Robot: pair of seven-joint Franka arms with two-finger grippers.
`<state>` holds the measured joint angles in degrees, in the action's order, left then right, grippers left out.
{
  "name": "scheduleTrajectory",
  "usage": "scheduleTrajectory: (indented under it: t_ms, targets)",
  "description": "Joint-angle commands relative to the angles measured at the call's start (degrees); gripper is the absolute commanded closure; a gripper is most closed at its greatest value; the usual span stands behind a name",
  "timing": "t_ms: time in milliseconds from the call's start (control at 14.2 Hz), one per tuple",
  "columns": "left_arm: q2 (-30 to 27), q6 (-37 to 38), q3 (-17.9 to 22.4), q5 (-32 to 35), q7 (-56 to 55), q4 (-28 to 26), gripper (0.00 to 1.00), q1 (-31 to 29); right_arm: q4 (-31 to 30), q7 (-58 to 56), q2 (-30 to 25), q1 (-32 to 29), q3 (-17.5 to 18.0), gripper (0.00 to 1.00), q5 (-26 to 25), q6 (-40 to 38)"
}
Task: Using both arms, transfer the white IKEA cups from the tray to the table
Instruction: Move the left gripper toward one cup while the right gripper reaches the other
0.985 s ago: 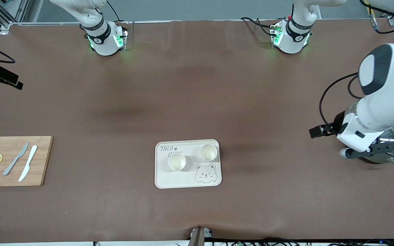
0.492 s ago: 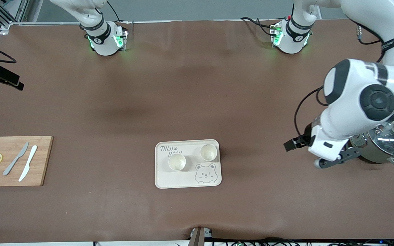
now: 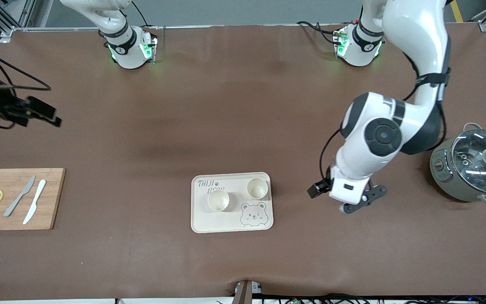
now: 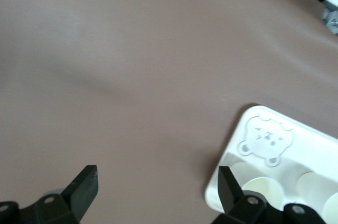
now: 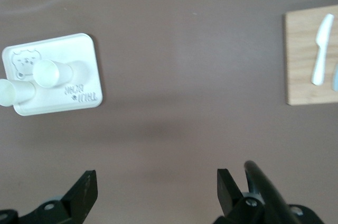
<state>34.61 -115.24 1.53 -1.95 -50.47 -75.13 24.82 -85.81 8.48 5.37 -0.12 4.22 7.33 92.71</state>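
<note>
Front view: both white cups [image 3: 218, 200] [image 3: 257, 188] stand in the tray [image 3: 209, 223] on the desk [image 3: 243, 118]; my left end effector [image 3: 355, 204] hangs over bare desk beside it.

Left wrist view: fingers [image 4: 84, 186] released, empty.

Right wrist view: my right end effector [image 5: 156, 192] released, empty, over bare desk.

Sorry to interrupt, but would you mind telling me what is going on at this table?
Two robot arms are set to take two white cups off a cream tray onto the brown table. Both cups stand on the tray, untouched. The left gripper, open and empty, hangs over the table beside the tray, toward the pot. The right gripper, also open, is over the table between the tray and the cutting board.
</note>
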Motion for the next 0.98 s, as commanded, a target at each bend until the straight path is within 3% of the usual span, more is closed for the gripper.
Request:
scheduleTrajectory:
  t_ms: [0,633,915]
  targets:
    - [2.3,-1.8,0.8,-0.1,-2.9,1.6,0.00,2.2,3.5,3.5,3.8,2.9,-0.3,0.00,0.6,1.2]
    - [8.7,-9.6,2.6,0.1,-10.6,2.3,0.00,9.4,4.9,20.2,18.5,16.0,-0.4,0.00,-0.2,22.2]
    - [11.1,-10.3,4.4,0.1,-12.9,2.3,0.00,13.4,4.9,21.8,24.5,18.0,-0.6,0.00,-1.5,29.3]
